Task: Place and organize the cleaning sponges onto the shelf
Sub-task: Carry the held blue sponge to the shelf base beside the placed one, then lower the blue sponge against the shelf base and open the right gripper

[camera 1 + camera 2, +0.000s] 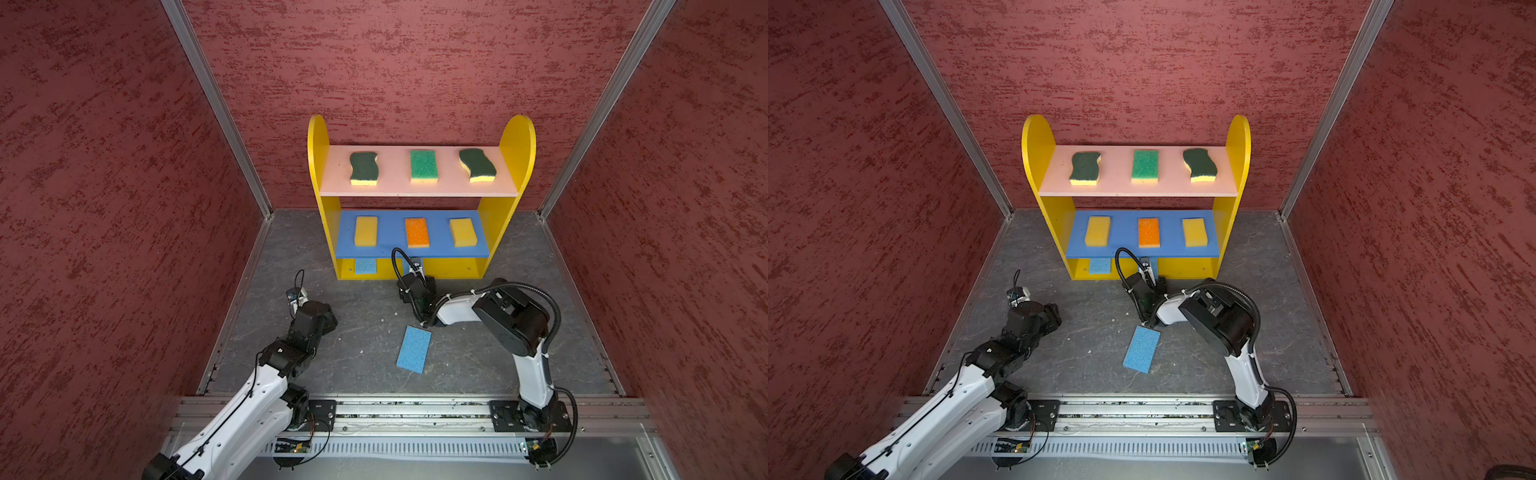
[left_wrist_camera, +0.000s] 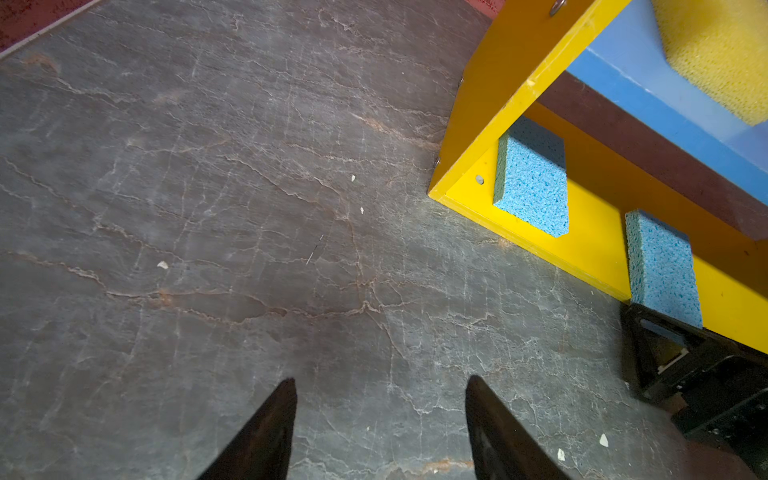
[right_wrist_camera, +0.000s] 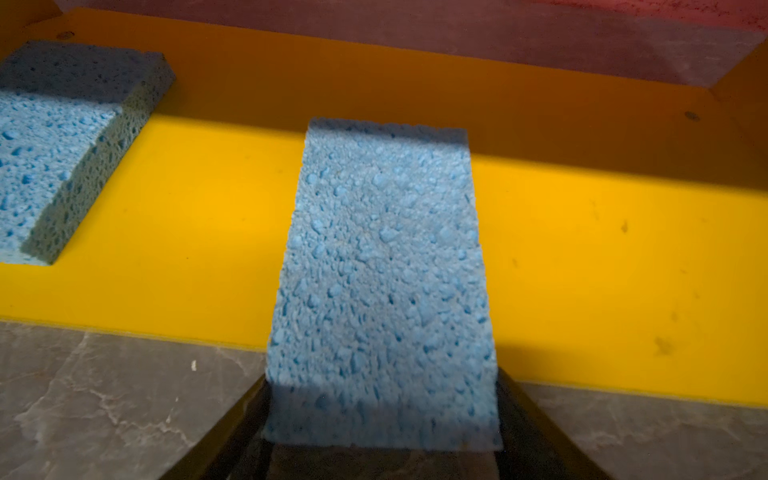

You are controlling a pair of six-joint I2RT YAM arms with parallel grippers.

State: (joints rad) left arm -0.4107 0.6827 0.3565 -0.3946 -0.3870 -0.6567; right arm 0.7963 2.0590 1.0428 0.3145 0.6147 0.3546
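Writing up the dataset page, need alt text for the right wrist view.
A blue sponge, held by the right gripper, reaches lengthwise onto the yellow bottom shelf board, its near end over the grey floor. A second blue sponge lies flat on the same board to one side, apart from it.

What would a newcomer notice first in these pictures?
A bright yellow shelf stands at the back wall, green, yellow and orange sponges lined on its upper boards. The right tool holds a blue sponge at the bottom board; another blue sponge lies on the floor in front.
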